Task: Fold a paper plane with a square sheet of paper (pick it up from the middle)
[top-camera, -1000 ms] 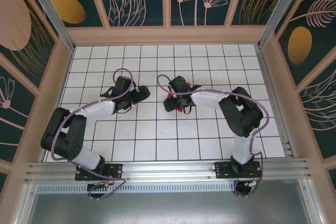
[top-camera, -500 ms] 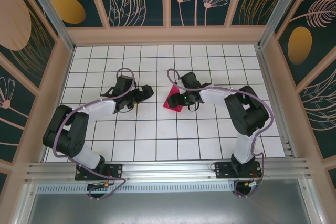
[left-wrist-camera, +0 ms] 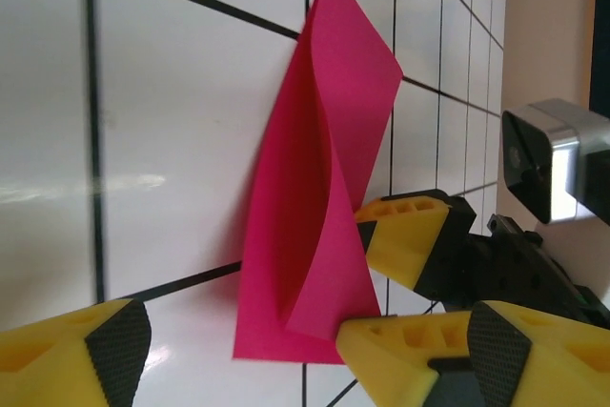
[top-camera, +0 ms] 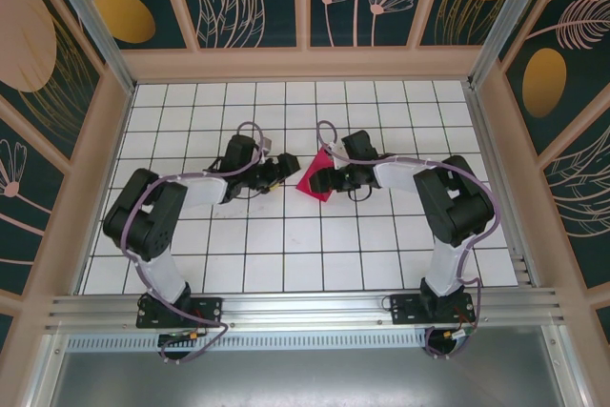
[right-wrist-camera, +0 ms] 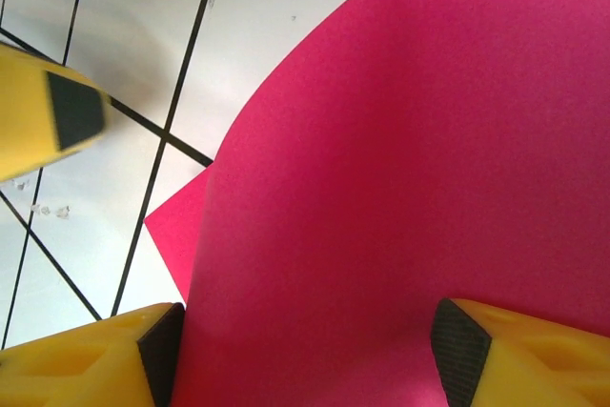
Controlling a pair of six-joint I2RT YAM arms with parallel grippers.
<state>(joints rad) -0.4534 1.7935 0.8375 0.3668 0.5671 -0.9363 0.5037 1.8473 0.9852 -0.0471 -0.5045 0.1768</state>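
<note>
From above, we see the two arms meeting near the middle of the gridded table (top-camera: 286,254), with the paper (top-camera: 315,176) between their grippers. The sheet is magenta-pink, folded over on itself and partly lifted off the tiles. The right gripper (top-camera: 329,178) touches its right side; the left gripper (top-camera: 278,171) sits just beside its left edge, apart from it.

In the left wrist view, we see the paper (left-wrist-camera: 319,188) standing as a curled, doubled flap on the white tiles, its lower edge on the table. The left gripper (left-wrist-camera: 286,335) has its jaws spread wide, with nothing between them. A yellow finger (left-wrist-camera: 405,235) of the right gripper rests against the sheet's far side.

In the right wrist view, the paper (right-wrist-camera: 400,188) bulges between the right gripper's (right-wrist-camera: 305,355) two pads; we cannot tell whether they pinch it.
</note>
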